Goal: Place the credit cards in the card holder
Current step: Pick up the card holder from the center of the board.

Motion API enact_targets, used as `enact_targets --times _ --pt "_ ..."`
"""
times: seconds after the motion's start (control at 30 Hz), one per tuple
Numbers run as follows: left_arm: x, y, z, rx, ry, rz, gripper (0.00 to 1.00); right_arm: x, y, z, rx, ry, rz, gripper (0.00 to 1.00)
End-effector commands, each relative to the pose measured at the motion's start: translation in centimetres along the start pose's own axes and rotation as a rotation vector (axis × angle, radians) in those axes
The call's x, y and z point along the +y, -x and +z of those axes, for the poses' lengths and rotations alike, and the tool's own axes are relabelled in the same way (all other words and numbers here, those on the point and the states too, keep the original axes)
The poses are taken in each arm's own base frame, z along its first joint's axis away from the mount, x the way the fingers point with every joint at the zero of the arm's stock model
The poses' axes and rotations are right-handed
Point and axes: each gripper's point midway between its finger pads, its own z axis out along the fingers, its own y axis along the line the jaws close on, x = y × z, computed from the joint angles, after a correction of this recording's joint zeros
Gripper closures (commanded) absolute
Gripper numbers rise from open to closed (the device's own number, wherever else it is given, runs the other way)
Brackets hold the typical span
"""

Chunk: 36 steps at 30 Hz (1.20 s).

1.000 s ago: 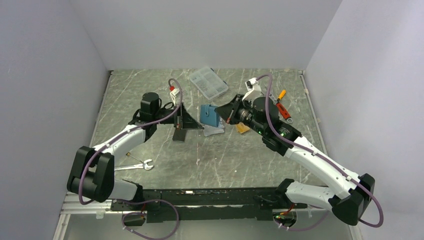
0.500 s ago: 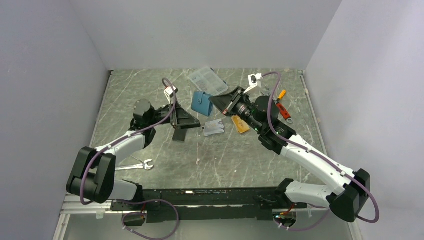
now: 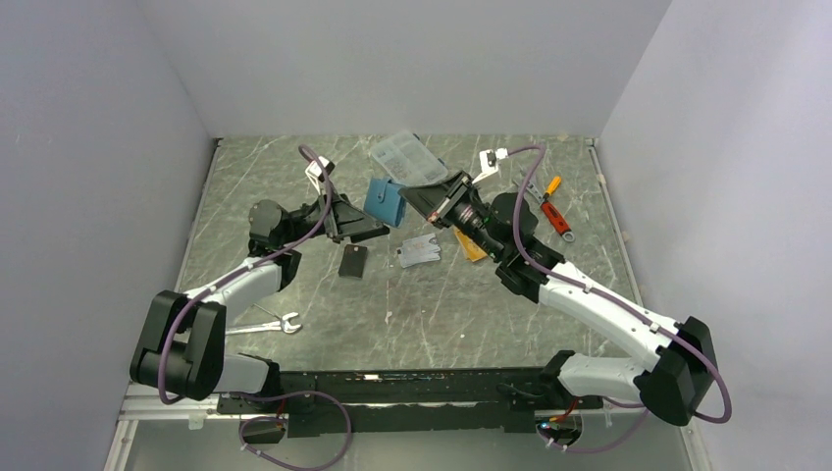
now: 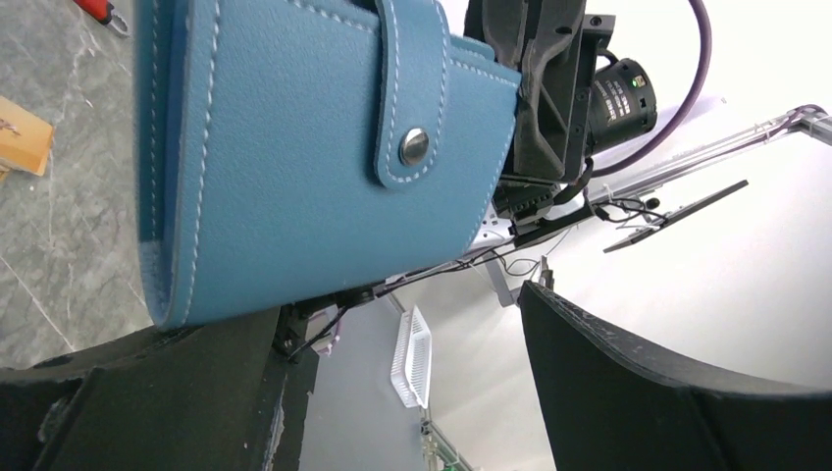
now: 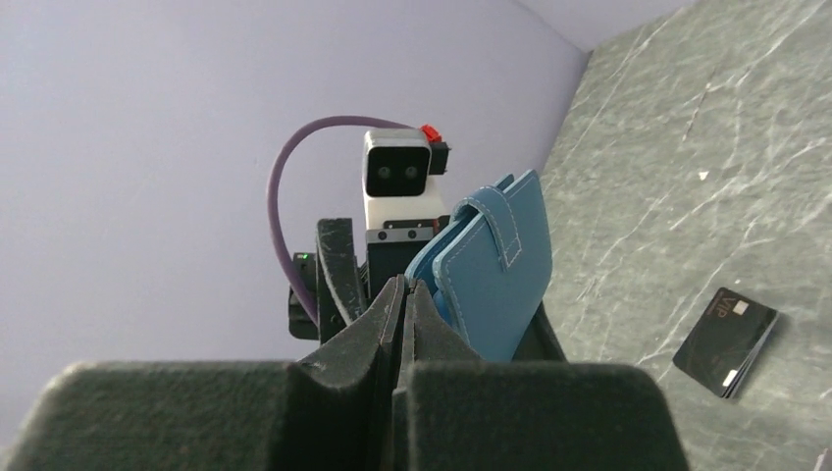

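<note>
From above, we see the small teal-blue folding card holder (image 3: 385, 201) held up over the grey-green marbled table (image 3: 442, 304), between the two arms near the far middle. The right gripper (image 3: 410, 194) meets its right edge with its fingers pressed together. The left gripper (image 3: 371, 222) reaches in from the other side. On the table nearer the bases lie the silver-grey printed credit cards (image 3: 420, 249), an orange-gold credit card (image 3: 475, 249) partly under the right arm, and a small stack of black VIP cards (image 3: 352, 261). A clear plastic compartment box (image 3: 404, 155) sits just beyond the holder.

Through the left wrist camera, the card holder fills the upper left, folded, its tab fastened on a metal snap (image 4: 413, 146). The left gripper's fingers are spread wide. One runs just under the holder's lower edge, and we cannot tell whether it touches. The other stands well apart.

Through the right wrist camera, the right fingers are closed tight on each other, pinching the holder's near edge at their tips. The black cards lie on the table at lower right.
</note>
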Motion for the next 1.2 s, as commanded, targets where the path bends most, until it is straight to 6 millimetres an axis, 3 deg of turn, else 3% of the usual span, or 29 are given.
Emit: enact_targets --times 0.0,0.23,0.53,0.77,1.0,1.03,1.17 --pt "-1.7 0.8 -0.3 -0.049 -0.039 0.081 0.01 2.3 -0.3 0.0 -0.010 0.094 0.047 1.00" --pt "-1.8 2.5 -1.6 -0.129 -0.023 0.100 0.04 1.7 -2.0 -0.3 0.006 0.064 0.056 1.00" --pt "-2.4 3.6 -2.6 -0.158 -0.017 0.136 0.47 -0.5 -4.0 -1.0 -0.002 -0.028 0.030 1.00" --pt "-2.5 3.7 -2.6 -0.146 -0.011 0.157 0.64 -1.6 -5.3 -1.1 0.026 -0.083 -0.012 1.00" --pt "-2.2 3.7 -2.5 -0.107 0.015 0.207 1.00 -3.8 -4.8 -2.8 0.040 -0.205 -0.123 1.00" --pt "-2.0 3.7 -2.4 -0.097 0.028 0.208 1.00 -3.7 -4.6 -2.9 0.048 -0.218 -0.153 0.92" --pt "-1.7 3.4 -2.4 -0.073 0.044 0.222 1.00 -2.3 -3.1 -3.1 0.089 -0.186 -0.259 0.38"
